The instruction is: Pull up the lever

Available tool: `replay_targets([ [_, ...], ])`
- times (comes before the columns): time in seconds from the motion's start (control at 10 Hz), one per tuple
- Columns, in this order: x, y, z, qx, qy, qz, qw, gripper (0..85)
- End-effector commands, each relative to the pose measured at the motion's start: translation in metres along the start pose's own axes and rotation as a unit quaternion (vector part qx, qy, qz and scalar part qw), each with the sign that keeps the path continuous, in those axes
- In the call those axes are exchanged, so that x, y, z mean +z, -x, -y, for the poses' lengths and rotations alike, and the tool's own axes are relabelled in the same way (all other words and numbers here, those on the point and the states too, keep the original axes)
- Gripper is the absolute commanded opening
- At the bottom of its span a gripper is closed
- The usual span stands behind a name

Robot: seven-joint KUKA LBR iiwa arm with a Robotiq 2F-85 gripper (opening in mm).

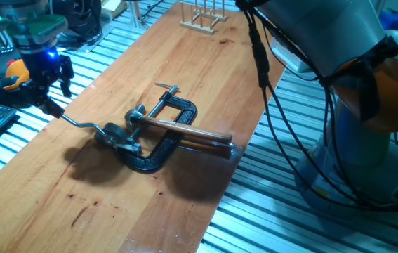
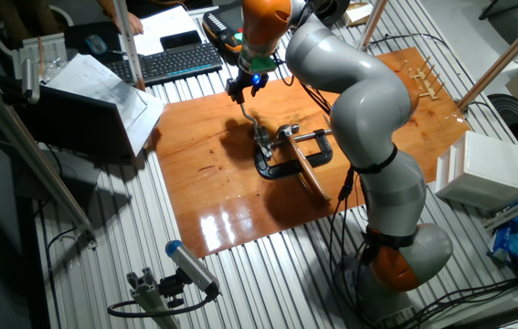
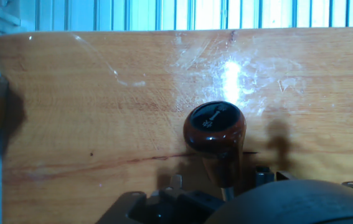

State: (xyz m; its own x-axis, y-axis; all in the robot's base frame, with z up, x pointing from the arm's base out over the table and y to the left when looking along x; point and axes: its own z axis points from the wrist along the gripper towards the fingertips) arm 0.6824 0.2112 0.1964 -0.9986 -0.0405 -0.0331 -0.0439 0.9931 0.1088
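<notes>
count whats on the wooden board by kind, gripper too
lever: 1
black C-clamp: 1
hammer: 1
small wooden rack: 1
gripper: 1
total: 5

End effector above lever, black clamp, wooden board

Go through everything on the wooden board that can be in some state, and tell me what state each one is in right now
lever: raised off the board, knob end up at the gripper
knob: uncovered, seen from directly above in the hand view
gripper: right at the knob; open
black C-clamp: lying flat on the wooden board, screw extended
hammer: lying across the clamp
wooden peg rack: upright at the far end
</notes>
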Motion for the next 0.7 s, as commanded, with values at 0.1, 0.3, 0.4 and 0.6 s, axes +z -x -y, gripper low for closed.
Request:
replay_targets([
  [0.1, 0.0000, 0.0001, 0.0000, 0.002, -0.002, 0.003, 1.0000, 68.0],
  [0.3, 0.0000, 0.0001, 0.0000, 0.000, -0.002, 0.003, 1.0000, 68.0],
  [0.4, 0.0000, 0.0001, 0.0000, -0.001, -0.002, 0.002, 1.0000, 68.0],
  [0.6, 0.0000, 0.0001, 0.0000, -0.003, -0.003, -0.010, 0.9999, 68.0],
])
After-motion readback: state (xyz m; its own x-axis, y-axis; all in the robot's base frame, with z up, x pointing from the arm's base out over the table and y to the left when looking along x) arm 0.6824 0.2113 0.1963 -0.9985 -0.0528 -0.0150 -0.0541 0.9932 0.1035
